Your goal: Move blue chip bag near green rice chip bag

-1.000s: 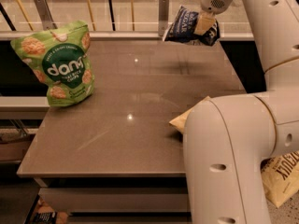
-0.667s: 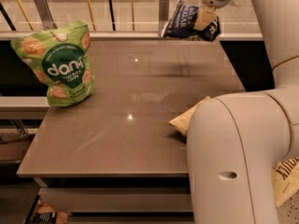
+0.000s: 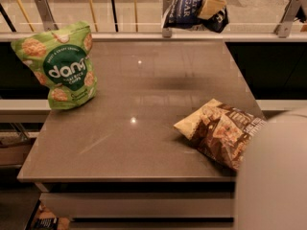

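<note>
The blue chip bag [image 3: 189,8] is dark navy with white lettering and hangs in the air above the table's far edge, at the top of the camera view. My gripper [image 3: 211,3] is shut on it, its cream-coloured finger pressed on the bag's right part. The green rice chip bag [image 3: 60,66] stands upright on the table's left side, well to the left of and nearer than the blue bag. My arm's white body [image 3: 273,176] fills the lower right corner.
A brown-and-cream chip bag [image 3: 220,131] lies flat on the right front of the grey table [image 3: 139,104]. A metal railing [image 3: 96,30] runs behind the table's far edge. Floor and a lower shelf show below the front edge.
The gripper has lifted the blue bag higher and slightly left. My arm's white body has swung out to the right, uncovering the brown-and-cream bag.
</note>
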Motion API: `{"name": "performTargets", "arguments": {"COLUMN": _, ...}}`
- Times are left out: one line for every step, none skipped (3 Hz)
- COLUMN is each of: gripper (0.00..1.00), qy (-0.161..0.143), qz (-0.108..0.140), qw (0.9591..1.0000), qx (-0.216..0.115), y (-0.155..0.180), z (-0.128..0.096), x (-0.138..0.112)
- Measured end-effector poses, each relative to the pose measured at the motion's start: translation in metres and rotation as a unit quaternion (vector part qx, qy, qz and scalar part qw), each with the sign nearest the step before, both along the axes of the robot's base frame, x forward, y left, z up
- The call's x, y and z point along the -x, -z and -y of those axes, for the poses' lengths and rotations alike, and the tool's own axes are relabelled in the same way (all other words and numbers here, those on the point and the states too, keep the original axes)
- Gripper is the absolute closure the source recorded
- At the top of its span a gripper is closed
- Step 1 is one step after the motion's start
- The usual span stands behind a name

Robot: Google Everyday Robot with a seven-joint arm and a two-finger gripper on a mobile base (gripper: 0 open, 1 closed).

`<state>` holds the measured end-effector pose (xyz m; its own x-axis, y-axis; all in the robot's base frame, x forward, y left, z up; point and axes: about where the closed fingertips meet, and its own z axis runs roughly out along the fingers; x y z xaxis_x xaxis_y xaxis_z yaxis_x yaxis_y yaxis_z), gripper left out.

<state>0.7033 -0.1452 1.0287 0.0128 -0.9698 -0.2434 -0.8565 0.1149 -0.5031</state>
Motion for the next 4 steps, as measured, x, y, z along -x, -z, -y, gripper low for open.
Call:
{"name": "performTargets", "arguments": {"gripper": 1.0, "qy": -0.008, "qz": 0.063, "qw": 0.9978, "qx": -0.016, "y": -0.042, "z": -0.009, "x": 0.039}}
{"name": "performTargets", "arguments": {"gripper": 1.0, "qy": -0.024, "qz": 0.074, "qw": 0.9968, "qx": -0.019, "y": -0.031, "z": -0.026, "x": 0.072}}
{"name": "performTargets", "arguments": {"gripper": 1.0, "qy": -0.056, "qz": 0.022, "qw": 0.9981, "qx": -0.015, "y": 0.029, "z": -0.042, "x": 0.088}}
{"name": "performTargets", "arguments": {"gripper": 1.0, "qy": -0.086, "qz": -0.019, "qw": 0.996, "qx": -0.019, "y": 0.069, "z": -0.055, "x": 0.095}}
